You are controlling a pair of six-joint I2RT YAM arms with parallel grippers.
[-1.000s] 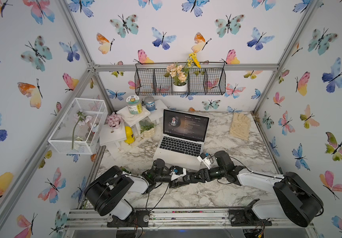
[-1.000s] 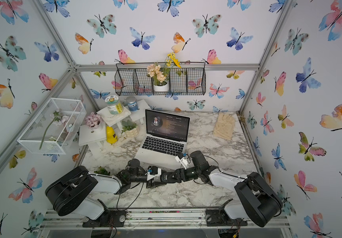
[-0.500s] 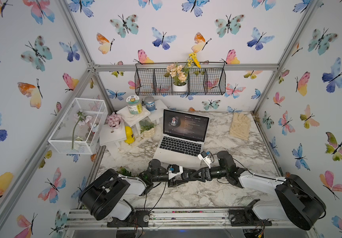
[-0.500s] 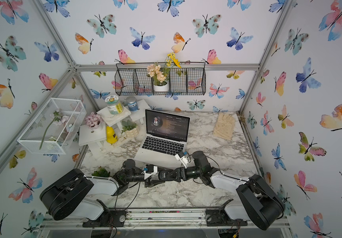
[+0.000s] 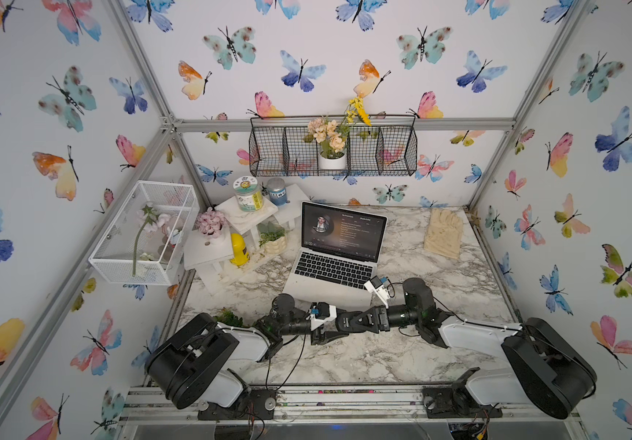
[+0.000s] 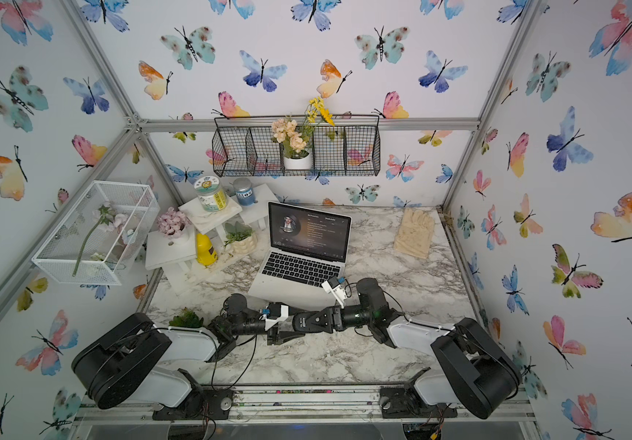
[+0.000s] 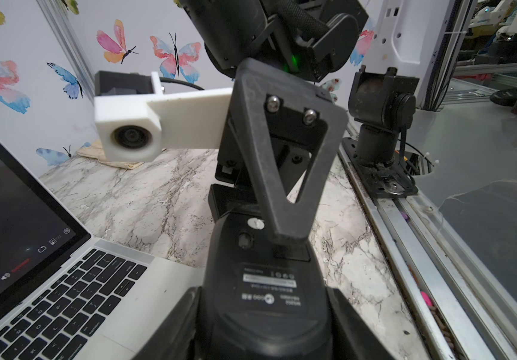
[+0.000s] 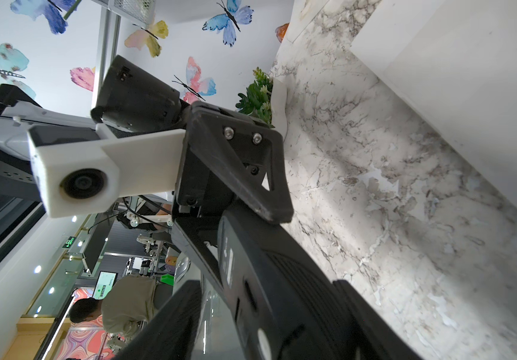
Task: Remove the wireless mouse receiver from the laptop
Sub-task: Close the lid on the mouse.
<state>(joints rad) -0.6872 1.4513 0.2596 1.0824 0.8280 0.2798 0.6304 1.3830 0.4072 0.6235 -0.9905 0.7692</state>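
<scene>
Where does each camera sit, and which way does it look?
Top views: high above the robot's bases, looking down at the marble table, laptop, whole left arm and right arm.
Left wrist: on the left arm, looking along the left fingers at the mouse and the right arm's camera.
Right wrist: on the right arm, looking along the right fingers at the mouse and the left arm's camera.
Shared: both wrist views show the mouse.

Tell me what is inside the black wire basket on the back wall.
A white pot of peach and yellow flowers stands in the wire basket. The blooms cover the pot's inside.
</scene>
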